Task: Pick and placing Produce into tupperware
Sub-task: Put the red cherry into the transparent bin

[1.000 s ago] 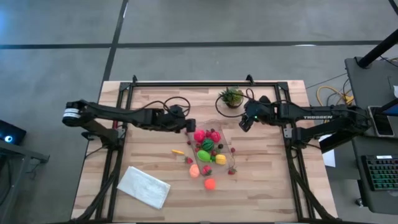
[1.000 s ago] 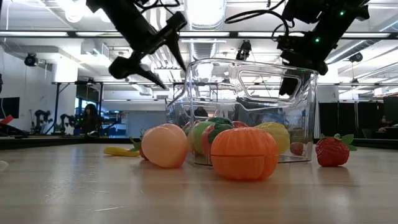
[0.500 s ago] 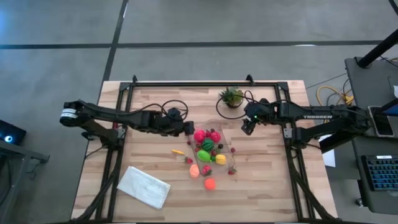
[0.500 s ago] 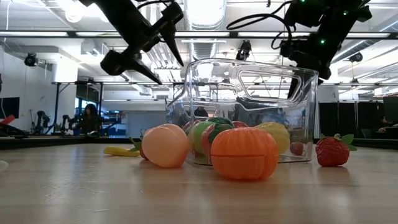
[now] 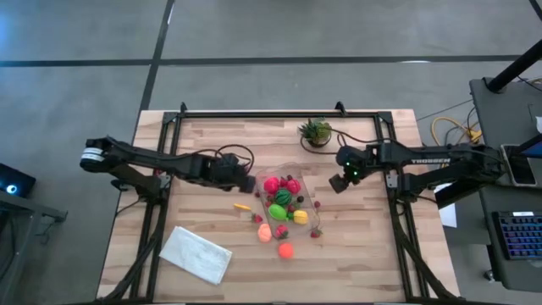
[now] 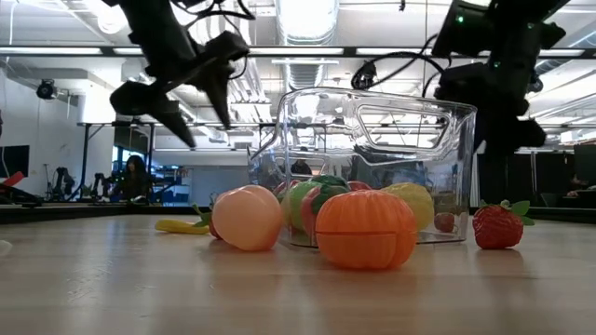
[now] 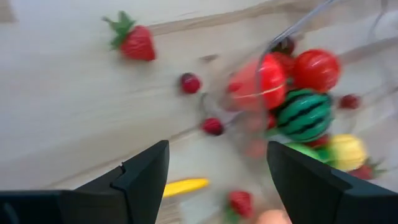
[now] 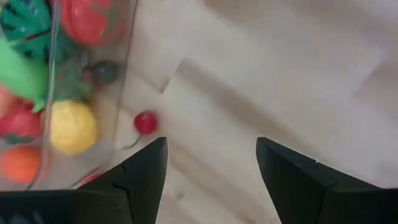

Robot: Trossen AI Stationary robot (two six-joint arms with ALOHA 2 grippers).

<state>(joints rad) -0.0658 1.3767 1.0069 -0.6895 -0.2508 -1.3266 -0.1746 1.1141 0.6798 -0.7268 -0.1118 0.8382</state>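
Note:
The clear tupperware (image 5: 273, 169) stands mid-table with produce inside: red fruits (image 5: 272, 184), a striped watermelon (image 5: 283, 196), a lime-green one (image 5: 277, 211) and a yellow one (image 5: 301, 217). Loose produce rests on the wood: a peach (image 6: 247, 217), an orange (image 6: 366, 229), a banana (image 5: 243, 206), a strawberry (image 6: 498, 226). My left gripper (image 5: 248, 182) hovers open just left of the container, with nothing between its fingers (image 7: 217, 149). My right gripper (image 5: 336, 185) hovers open to its right, above a small red cherry (image 8: 145, 122).
A small spiky potted plant (image 5: 315, 131) stands at the far side, behind the container. A white folded cloth (image 5: 196, 254) lies near the front left corner. Small strawberries and cherries (image 7: 189, 83) are scattered around the container. A black metal frame (image 5: 279, 113) borders the table.
My left gripper has drawn back from the tupperware toward the table's left and near edge, tipping further down. My right gripper has sunk and come toward the near edge beside the container's right wall, rolling about its own line. Both stay open. The produce has not moved.

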